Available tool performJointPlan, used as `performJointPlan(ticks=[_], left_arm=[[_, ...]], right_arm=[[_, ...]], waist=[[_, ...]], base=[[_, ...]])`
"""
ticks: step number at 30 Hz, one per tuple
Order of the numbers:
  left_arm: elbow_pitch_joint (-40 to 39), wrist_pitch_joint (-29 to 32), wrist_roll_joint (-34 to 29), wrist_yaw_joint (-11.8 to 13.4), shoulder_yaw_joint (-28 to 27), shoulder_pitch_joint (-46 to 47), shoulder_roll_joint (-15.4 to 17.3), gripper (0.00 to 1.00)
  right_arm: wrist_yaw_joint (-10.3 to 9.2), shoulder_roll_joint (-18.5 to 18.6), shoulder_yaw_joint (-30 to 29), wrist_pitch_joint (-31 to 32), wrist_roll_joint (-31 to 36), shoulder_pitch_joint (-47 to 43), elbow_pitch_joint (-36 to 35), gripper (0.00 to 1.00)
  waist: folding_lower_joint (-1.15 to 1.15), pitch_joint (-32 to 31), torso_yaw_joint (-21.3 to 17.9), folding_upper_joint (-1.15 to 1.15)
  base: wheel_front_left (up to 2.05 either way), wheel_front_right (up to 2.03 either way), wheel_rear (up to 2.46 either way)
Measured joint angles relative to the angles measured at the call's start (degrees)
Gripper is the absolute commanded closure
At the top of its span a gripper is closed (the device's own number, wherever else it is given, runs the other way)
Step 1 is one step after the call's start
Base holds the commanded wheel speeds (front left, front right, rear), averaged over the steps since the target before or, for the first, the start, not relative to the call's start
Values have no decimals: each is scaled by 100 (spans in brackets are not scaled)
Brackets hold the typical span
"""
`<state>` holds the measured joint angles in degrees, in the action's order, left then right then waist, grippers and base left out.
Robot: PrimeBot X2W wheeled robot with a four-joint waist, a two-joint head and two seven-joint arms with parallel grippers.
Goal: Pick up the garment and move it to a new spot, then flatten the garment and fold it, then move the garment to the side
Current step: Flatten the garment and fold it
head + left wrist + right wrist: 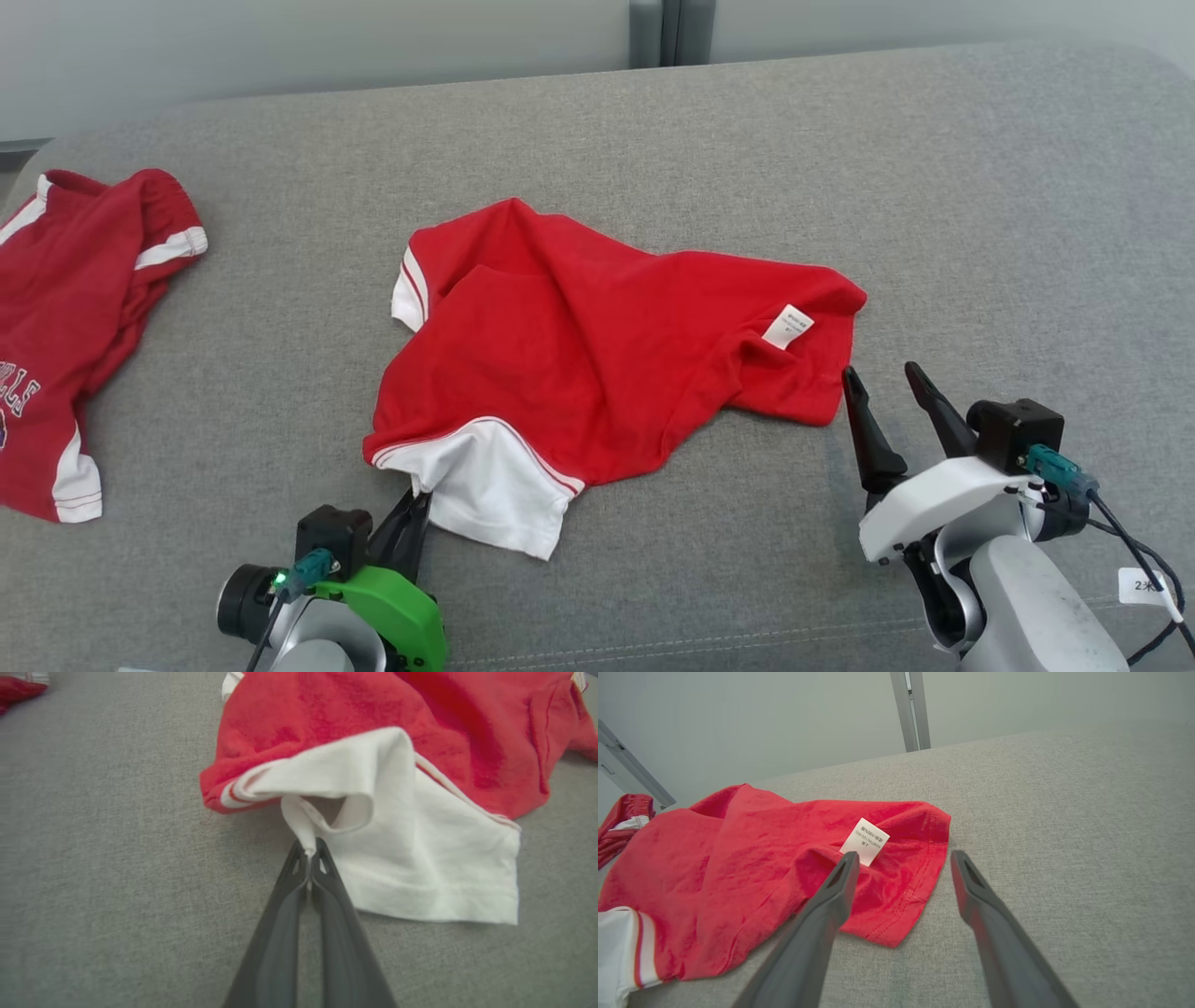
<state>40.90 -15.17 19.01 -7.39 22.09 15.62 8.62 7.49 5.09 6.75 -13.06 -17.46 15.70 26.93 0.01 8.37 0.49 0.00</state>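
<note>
Garment: we found the red garment (597,355) crumpled mid-way across the grey cushion (840,168).
Left gripper: the head view placed the left gripper (416,499) at the white sleeve (495,485). Its wrist view showed us the fingers pressed together on a pinch of that white cloth.
Right gripper: the right gripper (879,371) stood with its fingers apart just beside the hem, holding nothing. Its wrist view gave us a white label (865,841) by one fingertip.
Far left: the head view showed us a second red shirt (75,327), well apart.

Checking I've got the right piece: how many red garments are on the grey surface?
2. The centre garment lies crumpled, its white sleeve pinched by the left tool. The second garment lies at the left edge, partly cut off by the frame; more may lie outside it.
</note>
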Motion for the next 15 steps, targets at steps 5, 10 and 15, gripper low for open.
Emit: performJointPlan(ticks=[5, 10, 15], left_arm=[[-368, 0, -94, 40, -216, -203, -23, 100], [-716, 0, -183, 91, -328, -439, -40, 100], [-828, 1, -201, 137, -336, -663, -73, 100]], right_arm=[[0, -4, -33, 0, -1, -49, 4, 0], [0, -29, -18, -9, -10, -112, 15, 0], [0, -40, -13, -8, -9, -118, 22, 0]], waist=[[0, -63, 164, 0], [0, -119, 377, 0], [0, -151, 608, 0]], base=[[0, 0, 0], [0, 0, 0], [0, 0, 0]])
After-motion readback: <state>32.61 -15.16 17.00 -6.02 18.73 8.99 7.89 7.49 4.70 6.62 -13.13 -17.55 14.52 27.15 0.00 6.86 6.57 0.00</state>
